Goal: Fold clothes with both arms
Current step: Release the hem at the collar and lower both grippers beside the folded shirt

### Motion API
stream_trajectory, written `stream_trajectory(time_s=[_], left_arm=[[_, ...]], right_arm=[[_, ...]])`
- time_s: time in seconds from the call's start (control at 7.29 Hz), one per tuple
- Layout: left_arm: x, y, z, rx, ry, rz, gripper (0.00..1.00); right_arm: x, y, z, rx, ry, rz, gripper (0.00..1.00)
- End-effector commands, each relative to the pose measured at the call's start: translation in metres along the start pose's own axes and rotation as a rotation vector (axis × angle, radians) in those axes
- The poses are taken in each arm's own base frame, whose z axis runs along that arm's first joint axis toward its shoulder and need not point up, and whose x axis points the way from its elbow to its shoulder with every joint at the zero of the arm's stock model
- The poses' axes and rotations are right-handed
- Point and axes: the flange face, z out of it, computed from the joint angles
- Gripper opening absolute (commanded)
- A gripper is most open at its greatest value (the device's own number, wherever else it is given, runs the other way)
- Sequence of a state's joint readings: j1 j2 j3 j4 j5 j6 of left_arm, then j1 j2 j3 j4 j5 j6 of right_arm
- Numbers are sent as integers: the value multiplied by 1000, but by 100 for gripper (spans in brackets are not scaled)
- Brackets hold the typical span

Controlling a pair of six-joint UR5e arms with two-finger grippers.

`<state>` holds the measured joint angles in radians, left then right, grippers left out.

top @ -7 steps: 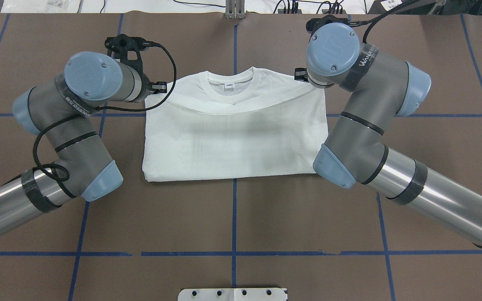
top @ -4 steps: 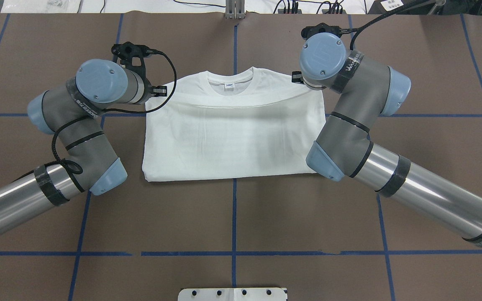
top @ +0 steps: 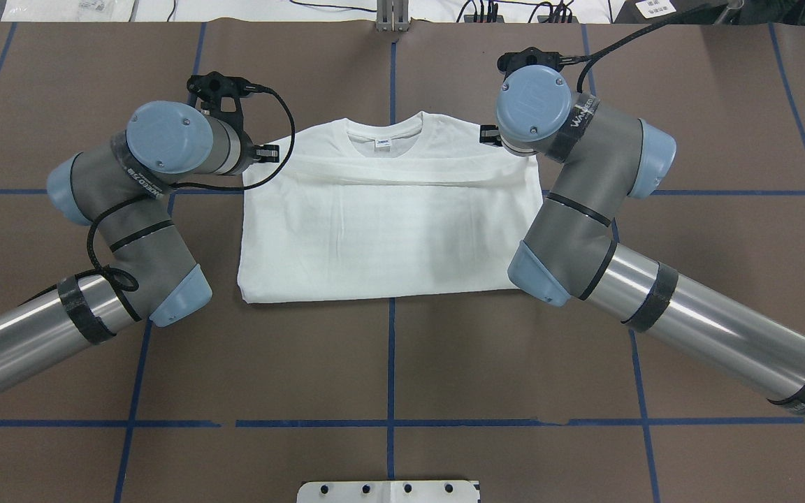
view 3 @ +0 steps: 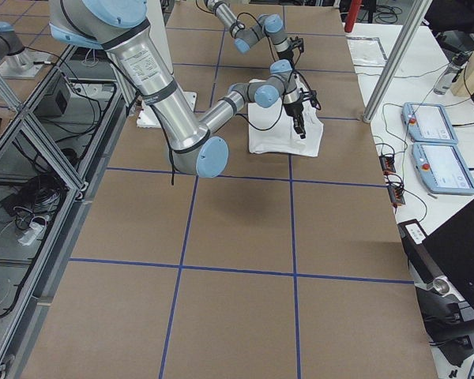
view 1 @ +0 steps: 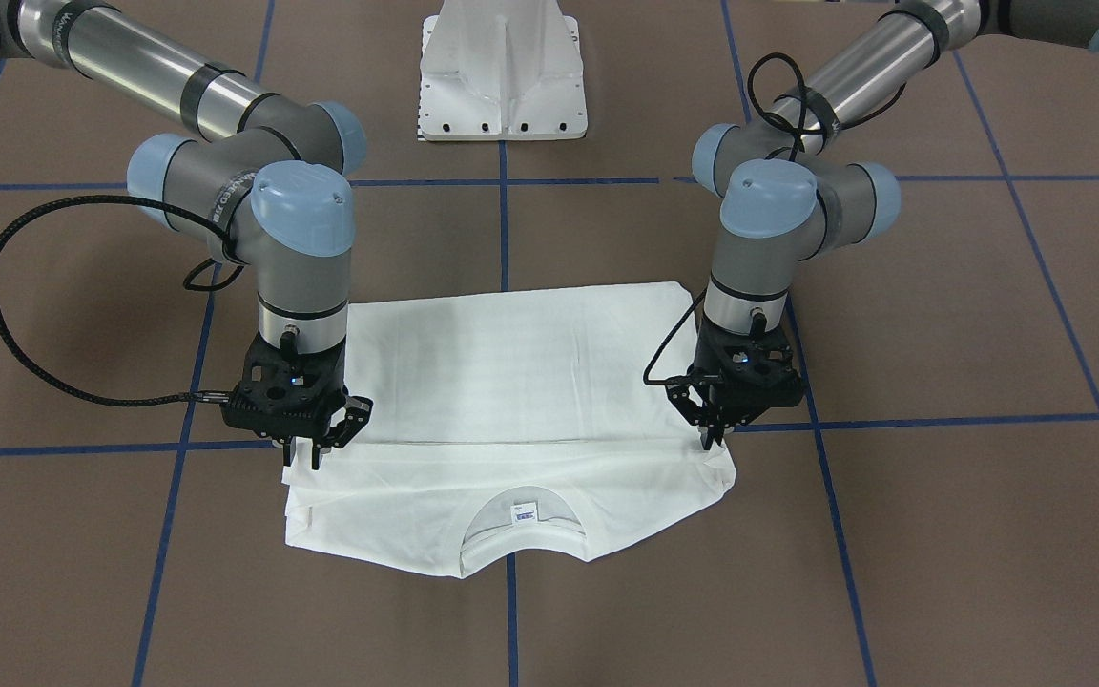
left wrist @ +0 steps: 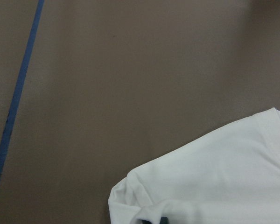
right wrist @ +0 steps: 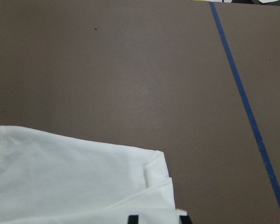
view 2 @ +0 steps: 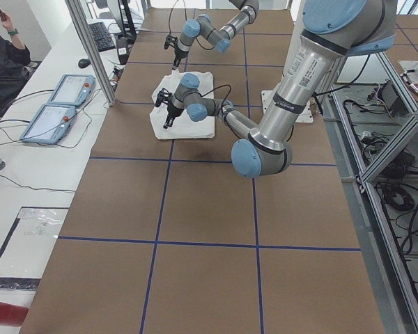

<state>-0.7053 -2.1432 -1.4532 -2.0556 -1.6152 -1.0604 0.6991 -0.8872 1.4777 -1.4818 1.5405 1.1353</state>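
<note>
A white shirt (top: 388,237) is laid flat on the brown counter (top: 514,363), midway between the left and right edges and nearer the far edge than the robot's edge. It is doubled over on itself. The upper layer's edge is drawn in a straight line across the chest just short of the collar (top: 385,127), and a small neck label (top: 382,143) is left uncovered.

At the left end of that line, the left end effector (view 1: 714,434) is pointed down at a slant, with the cloth's corner pinched between its fingers. The left arm (top: 130,209) is bent in from the counter's left edge.

At the right end, the right end effector (view 1: 309,456) is likewise held at a slant, letting go of the folded corner. In the right wrist view, cloth is seen between two black fingertips (right wrist: 133,220). The right arm (top: 584,209) is bent in from the right edge.
</note>
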Motion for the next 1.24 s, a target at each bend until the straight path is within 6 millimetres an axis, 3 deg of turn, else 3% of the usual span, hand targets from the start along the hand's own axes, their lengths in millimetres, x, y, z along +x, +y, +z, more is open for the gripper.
stream_trajectory(time_s=[0.0, 0.14, 0.27, 0.55, 0.82, 1.1], left_arm=[[-9, 6, -10, 23, 56, 3, 100], [-5, 6, -25, 35, 84, 6, 100], [-14, 20, -42, 36, 108, 2, 100], [-20, 103, -72, -68, 174, 22, 100], [16, 184, -64, -128, 173, -64, 100], [21, 195, -63, -133, 169, -68, 99]], right_arm=[[0, 1, -5, 9, -21, -5, 100], [4, -1, -12, 15, -33, -10, 100], [17, 5, -18, 19, -47, -34, 100], [32, 13, -26, 21, -60, -37, 100], [30, 14, -27, 20, -64, -38, 100], [29, 13, -28, 22, -68, -38, 100]])
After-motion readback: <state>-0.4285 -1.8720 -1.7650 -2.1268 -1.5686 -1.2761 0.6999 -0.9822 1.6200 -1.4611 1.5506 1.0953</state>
